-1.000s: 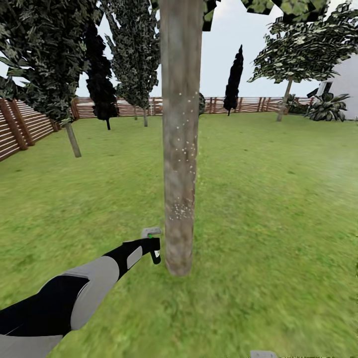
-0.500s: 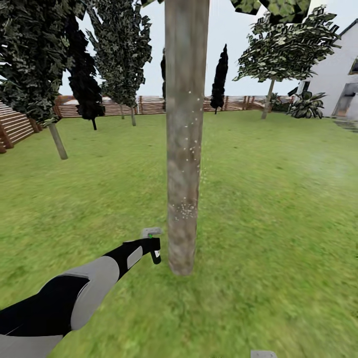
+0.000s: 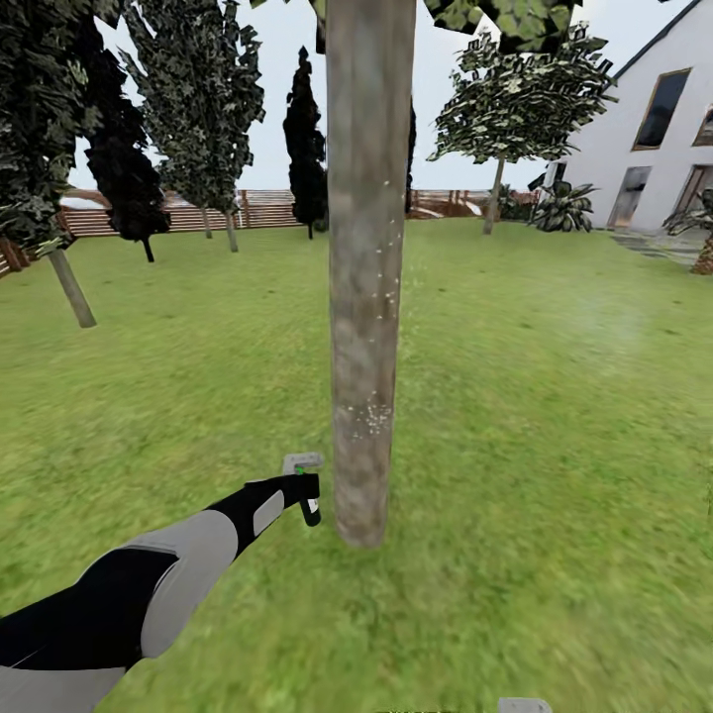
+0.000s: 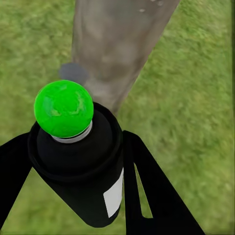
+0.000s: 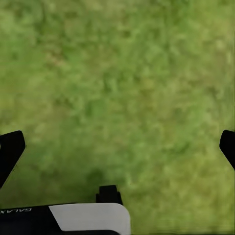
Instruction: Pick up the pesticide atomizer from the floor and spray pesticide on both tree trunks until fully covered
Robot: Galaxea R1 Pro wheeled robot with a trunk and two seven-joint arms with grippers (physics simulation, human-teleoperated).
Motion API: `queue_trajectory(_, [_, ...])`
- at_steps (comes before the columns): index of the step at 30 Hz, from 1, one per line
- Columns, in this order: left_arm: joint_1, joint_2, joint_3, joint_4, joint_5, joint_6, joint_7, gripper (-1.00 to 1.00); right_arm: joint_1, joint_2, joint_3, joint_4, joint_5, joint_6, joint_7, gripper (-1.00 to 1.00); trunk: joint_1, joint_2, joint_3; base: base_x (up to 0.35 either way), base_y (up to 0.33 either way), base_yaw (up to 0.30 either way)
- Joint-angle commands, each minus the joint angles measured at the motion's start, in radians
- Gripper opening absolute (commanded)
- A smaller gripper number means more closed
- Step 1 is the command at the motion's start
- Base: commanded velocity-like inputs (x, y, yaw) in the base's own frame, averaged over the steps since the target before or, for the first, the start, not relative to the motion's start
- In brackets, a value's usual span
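The view has swung right around the trunk (image 3: 364, 277), bringing a fresh side to spray. Left pincer (image 3: 307, 492) still grips the atomizer (image 4: 81, 161) beside it; right pincer (image 5: 117, 147) gapes over grass.

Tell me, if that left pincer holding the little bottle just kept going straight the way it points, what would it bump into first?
Most likely the tree trunk. The left pincer, clamped on the pesticide atomizer, points at the trunk's lower part, with a small gap between them, though depth is hard to judge.
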State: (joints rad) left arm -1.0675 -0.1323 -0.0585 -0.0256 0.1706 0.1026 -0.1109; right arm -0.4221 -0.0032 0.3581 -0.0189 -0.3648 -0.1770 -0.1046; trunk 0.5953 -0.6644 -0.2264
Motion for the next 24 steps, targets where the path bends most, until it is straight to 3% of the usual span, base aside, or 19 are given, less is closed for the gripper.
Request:
queue_trajectory(1, [0.000, 0.000, -0.006, -0.002, 0.010, 0.006, -0.003, -1.00, 0.000, 0.000, 0.009, 0.001, -0.008, -0.002, -0.003, 1.00, 0.000, -0.001, -0.002, 0.000, 0.350, -0.214])
queue_trajectory(11, [0.000, 0.000, -0.006, -0.002, 0.010, 0.006, -0.003, -1.00, 0.000, 0.000, 0.009, 0.001, -0.008, -0.002, -0.003, 1.00, 0.000, -0.001, -0.003, 0.003, 0.349, -0.171])
queue_trajectory(24, [0.000, 0.000, -0.007, -0.001, 0.010, 0.006, -0.003, -1.00, -0.001, 0.000, 0.009, 0.001, -0.008, -0.002, -0.003, 1.00, 0.000, -0.001, -0.003, 0.094, 0.288, -0.183])
